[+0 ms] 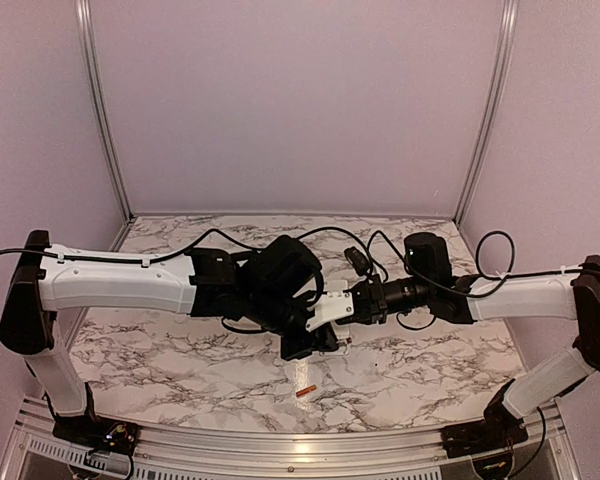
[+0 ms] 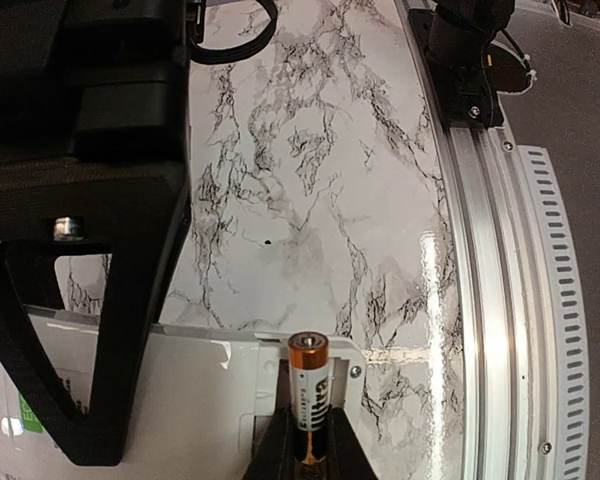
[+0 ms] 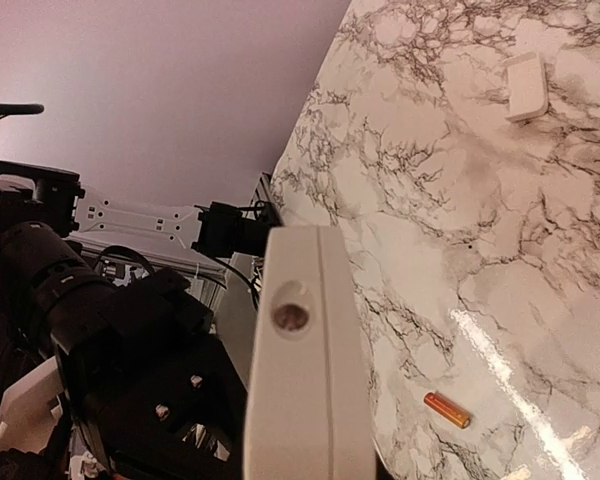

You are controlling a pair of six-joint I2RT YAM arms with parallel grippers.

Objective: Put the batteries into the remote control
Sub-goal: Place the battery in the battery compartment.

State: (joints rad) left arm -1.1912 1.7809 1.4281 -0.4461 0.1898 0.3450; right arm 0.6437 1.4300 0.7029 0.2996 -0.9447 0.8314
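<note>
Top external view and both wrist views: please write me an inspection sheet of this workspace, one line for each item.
Surface: marble-pattern table, glossy, with glare near the front.
Job's things: black-and-copper battery in the left tool, its tip at a notch in the remote control; orange battery lying loose on the table.
Clutter: small white flat piece on the table, maybe a cover.
Grippers: left tool shut on the black-and-copper battery; right tool holds the remote control above the table.
Cables: black cables loop over both wrists.
Surroundings: plain lilac walls, metal posts, metal front rail.
</note>
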